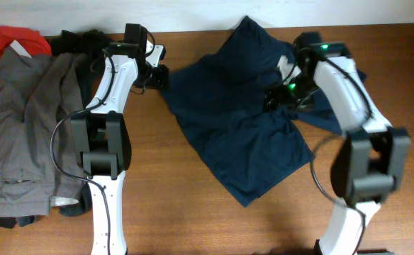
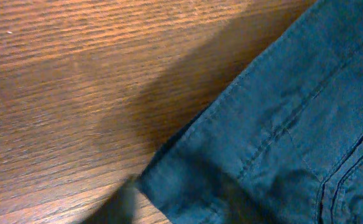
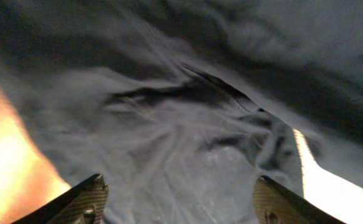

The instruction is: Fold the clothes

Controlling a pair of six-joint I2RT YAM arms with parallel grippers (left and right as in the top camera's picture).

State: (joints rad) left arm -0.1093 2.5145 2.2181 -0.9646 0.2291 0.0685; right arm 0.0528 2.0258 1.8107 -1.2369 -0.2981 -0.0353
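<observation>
Shorts (image 1: 242, 131), navy, soft and limp, sprawl rumpled, grey trousers (image 1: 23, 120) well to their left. Left gripper (image 1: 155, 76) at their left waistband corner, grip unclear; right gripper (image 3: 178, 180) splayed over cloth. Likely best pinched at waistband corners.

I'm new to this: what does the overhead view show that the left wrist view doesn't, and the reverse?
Overhead only: the left arm, the right arm, and the grey trousers, red piece and black garment heaped at one end. Left wrist only: the stitched waistband close up. Both: the navy shorts on the wooden table.
</observation>
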